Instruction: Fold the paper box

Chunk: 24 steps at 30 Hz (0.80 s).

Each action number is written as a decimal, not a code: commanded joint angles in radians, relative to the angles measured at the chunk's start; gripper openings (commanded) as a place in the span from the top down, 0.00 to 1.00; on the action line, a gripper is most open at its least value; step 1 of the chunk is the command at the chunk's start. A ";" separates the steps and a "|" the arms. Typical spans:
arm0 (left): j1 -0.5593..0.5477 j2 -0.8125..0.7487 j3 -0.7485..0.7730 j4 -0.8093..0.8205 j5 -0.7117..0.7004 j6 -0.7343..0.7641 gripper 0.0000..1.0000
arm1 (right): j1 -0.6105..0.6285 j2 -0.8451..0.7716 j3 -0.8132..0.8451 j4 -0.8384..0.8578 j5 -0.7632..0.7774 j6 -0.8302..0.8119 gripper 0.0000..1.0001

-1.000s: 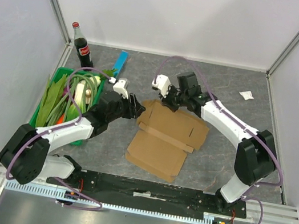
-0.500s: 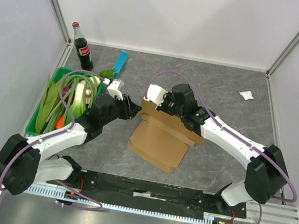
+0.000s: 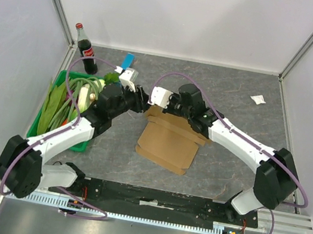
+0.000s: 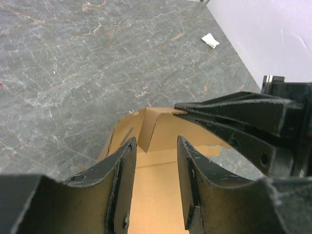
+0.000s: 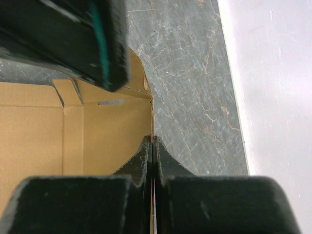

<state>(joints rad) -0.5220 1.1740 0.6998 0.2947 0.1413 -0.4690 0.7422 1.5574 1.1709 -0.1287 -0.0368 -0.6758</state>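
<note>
The paper box [image 3: 169, 143] is brown cardboard lying mid-table, with its far panel raised. My right gripper [image 3: 171, 110] is shut on the thin upright edge of that raised panel; in the right wrist view [image 5: 152, 145] the jaws pinch the cardboard wall, and the box's inside [image 5: 39, 131] lies to the left. My left gripper [image 3: 143, 104] is open at the box's far left corner. In the left wrist view [image 4: 155, 144] its jaws stand apart over the box floor [image 4: 156, 190], touching nothing, with a small raised flap [image 4: 148, 126] just ahead and the right gripper [image 4: 239, 119] to the right.
A green tray [image 3: 40, 124] of leeks stands at the left. A cola bottle [image 3: 87, 51], a blue bar [image 3: 128, 61] and a green leafy piece [image 3: 112, 77] lie behind it. A white scrap [image 3: 258, 99] lies at the back right. Walls enclose three sides.
The right gripper has pulled the box's far panel up and toward the left, so the blank is narrower. The left gripper has moved away from me to the box's far left corner.
</note>
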 commanded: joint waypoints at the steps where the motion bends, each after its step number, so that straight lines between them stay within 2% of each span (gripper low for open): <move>1: -0.004 0.091 0.089 0.020 0.035 0.128 0.54 | -0.018 0.010 0.059 0.009 -0.060 -0.019 1.00; 8: -0.038 0.150 0.113 0.015 -0.014 0.197 0.55 | -0.033 0.004 0.061 0.000 -0.104 -0.007 1.00; 16: -0.093 0.219 0.178 -0.015 -0.181 0.268 0.62 | -0.033 0.004 0.059 -0.002 -0.123 0.001 1.00; 20: -0.119 0.234 0.193 -0.025 -0.267 0.296 0.76 | -0.033 0.009 0.068 0.000 -0.123 0.019 1.00; 22: -0.134 0.234 0.191 -0.020 -0.304 0.303 0.82 | -0.035 0.018 0.091 -0.008 -0.091 0.080 1.00; 23: -0.136 0.233 0.187 -0.017 -0.334 0.305 0.89 | -0.033 0.017 0.099 -0.012 -0.069 0.109 0.94; 24: -0.139 0.233 0.184 0.003 -0.353 0.308 0.92 | -0.033 0.010 0.111 -0.025 -0.039 0.155 0.83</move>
<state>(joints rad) -0.6468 1.4040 0.8536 0.2623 -0.0696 -0.2321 0.7094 1.5726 1.2003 -0.1535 -0.1364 -0.6403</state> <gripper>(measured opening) 0.153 0.044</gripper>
